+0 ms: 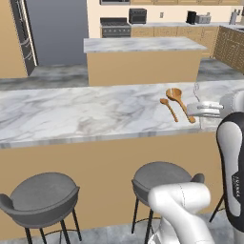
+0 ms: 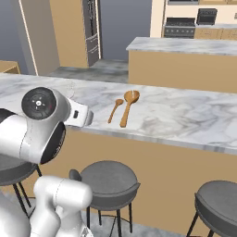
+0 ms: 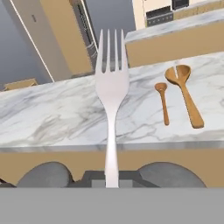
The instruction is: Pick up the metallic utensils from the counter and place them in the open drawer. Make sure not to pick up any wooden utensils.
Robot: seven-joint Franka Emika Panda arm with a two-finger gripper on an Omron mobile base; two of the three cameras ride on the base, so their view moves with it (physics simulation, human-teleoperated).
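- the claw (image 3: 112, 181) was closed on the handle of the silver fork (image 3: 111, 92), which stood out straight ahead of it with its tines farthest from the fingers, raised clear of the counter (image 3: 57, 118).
- in the left base view the claw's pale hand (image 1: 206, 109) hung over the counter's near edge, with the thin fork (image 1: 196, 90) just visible rising beyond it.
- the two wooden spoons (image 3: 181, 94) lay on the marble ahead of the claw and off to one side, side by side and roughly parallel, the larger spoon (image 1: 179, 103) outside the smaller spoon (image 1: 169, 109), bowls pointing away from the claw.
- two grey stools (image 1: 159, 178) stood below the counter's near side, beneath the claw.
- a second marble island (image 1: 143, 45) stood well beyond the claw, across the floor.
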